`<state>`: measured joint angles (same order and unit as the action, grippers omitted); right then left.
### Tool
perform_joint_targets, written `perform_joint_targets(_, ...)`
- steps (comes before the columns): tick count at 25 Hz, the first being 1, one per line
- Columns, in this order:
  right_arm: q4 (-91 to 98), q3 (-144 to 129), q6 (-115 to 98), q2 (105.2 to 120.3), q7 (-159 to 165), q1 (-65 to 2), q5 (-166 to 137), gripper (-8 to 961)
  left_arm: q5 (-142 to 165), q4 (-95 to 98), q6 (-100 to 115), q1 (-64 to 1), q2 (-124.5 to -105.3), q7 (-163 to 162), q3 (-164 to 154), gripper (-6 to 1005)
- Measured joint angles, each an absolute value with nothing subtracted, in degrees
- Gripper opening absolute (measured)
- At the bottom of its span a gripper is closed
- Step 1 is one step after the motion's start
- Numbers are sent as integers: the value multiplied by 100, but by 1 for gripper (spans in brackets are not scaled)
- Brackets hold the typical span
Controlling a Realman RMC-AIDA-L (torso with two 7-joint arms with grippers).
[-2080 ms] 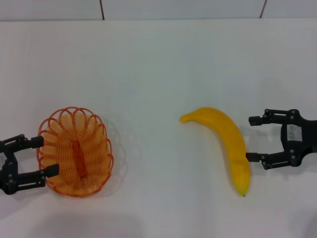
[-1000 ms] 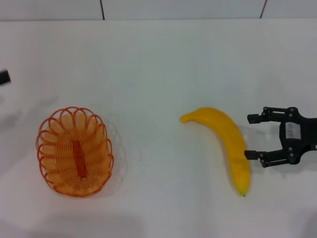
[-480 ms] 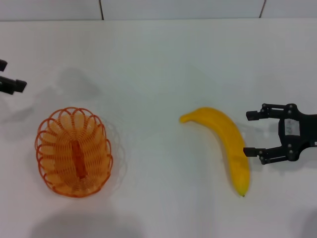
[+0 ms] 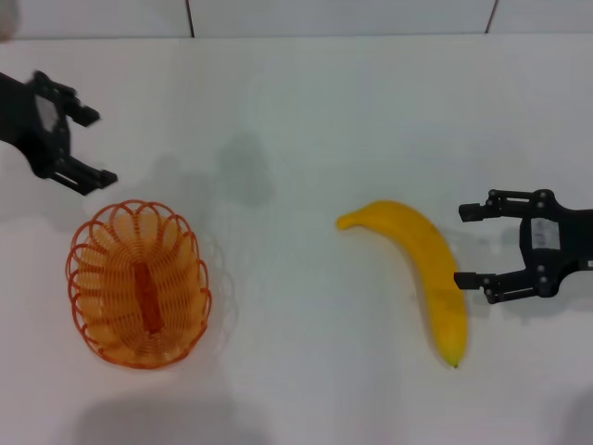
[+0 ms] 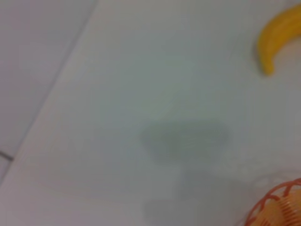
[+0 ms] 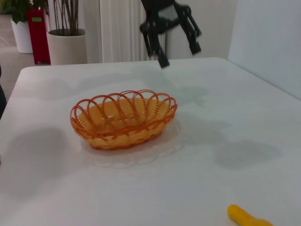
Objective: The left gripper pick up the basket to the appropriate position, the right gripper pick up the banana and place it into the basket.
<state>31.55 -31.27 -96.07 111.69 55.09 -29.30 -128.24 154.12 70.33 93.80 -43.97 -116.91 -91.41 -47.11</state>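
Tabletop: plain matte white table (image 4: 306, 120) fills the head view; a pale tiled band with two dark seams runs along its far edge.
Basket: small oval orange plastic wire basket (image 4: 139, 285) with a looped scalloped rim stands upright on the table at near left. Its walls are thin open ribs and an orange bar runs along the middle of its floor. It holds nothing else. It also shows in the right wrist view (image 6: 123, 119) and at a corner of the left wrist view (image 5: 277, 207).
Banana: large smooth bright-yellow curved banana (image 4: 422, 269) lies flat on the table at right, well apart from the basket. Its stem end points left and far, its tip points near. One end shows in the left wrist view (image 5: 278, 34), a small piece in the right wrist view (image 6: 247, 217).
Left gripper: black two-finger claw with open-frame jaws (image 4: 91, 144), at far left, just beyond the basket's far rim and apart from it. Fingers are spread and hold nothing. It appears raised above the table, with soft grey shadows beside it. The right wrist view shows it (image 6: 176, 52) hanging above the table beyond the basket.
Right gripper: black two-finger claw with a small white label (image 4: 468, 246), at right, just beside the banana's outer curve. Fingers are spread apart, pointing left, one tip at the banana's edge; whether it touches is unclear.
Background: right wrist view shows a pale round planter (image 6: 67, 46), a red box (image 6: 37, 35) and white curtains (image 6: 120, 28) beyond the table.
Obstructions: nothing lies between either claw and its object.
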Motion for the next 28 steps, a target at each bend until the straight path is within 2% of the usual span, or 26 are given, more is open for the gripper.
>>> perform_joint_targets(9, 3155, -3122, -9607, 11179, 5511, -2953, -12825, 870, 15475, 5953, 8888, -4752, -11687, -8944, -5174, 857)
perform_joint_targets(28, 3155, -3111, -9575, 11189, 5511, -2953, -12823, 864, 15435, 5245, 8328, -4881, -11715, -9220, -6394, 857)
